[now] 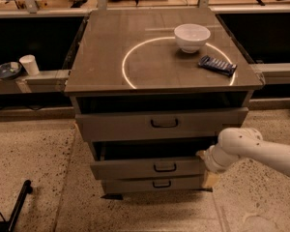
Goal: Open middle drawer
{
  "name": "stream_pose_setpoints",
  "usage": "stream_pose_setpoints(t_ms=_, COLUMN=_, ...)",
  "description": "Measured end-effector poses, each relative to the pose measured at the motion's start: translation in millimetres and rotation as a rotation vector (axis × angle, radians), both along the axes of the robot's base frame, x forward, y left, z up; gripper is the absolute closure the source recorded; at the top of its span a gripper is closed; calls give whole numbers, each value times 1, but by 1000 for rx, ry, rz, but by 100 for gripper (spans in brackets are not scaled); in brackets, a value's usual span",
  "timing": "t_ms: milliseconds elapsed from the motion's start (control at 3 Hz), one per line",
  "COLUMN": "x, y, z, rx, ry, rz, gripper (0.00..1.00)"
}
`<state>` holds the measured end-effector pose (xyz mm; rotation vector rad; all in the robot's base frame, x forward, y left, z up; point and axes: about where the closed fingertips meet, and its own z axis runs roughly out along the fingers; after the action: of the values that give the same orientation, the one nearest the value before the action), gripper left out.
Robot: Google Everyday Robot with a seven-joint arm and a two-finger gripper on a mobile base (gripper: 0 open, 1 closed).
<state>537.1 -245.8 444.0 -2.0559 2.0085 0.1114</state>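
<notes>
The middle drawer [135,169] is the second of three grey-brown drawers in the cabinet, with a small black loop handle [165,167] at its centre. It stands pulled out a little, with a dark gap above its front. My gripper [206,167] is at the drawer's right end, against the front's corner, on a white arm [261,151] that comes in from the right. The top drawer [135,125] sits above it and the lowest drawer [135,185] below it.
On the cabinet top [106,57] are a white bowl [192,36] and a dark blue packet [217,65]. A white cup [29,65] and a dish [7,70] stand on the ledge at left. A black bar [17,207] lies on the floor at lower left.
</notes>
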Motion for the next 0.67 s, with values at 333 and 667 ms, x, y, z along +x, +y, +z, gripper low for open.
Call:
stream_pose_setpoints(t_ms=333, x=-66, y=-11, z=9, rx=-64, ry=73, rz=-13, gripper=31)
stream_pose_setpoints(t_ms=667, x=-116, y=-16, z=16, rx=-113, ry=111, rz=-49, gripper=13)
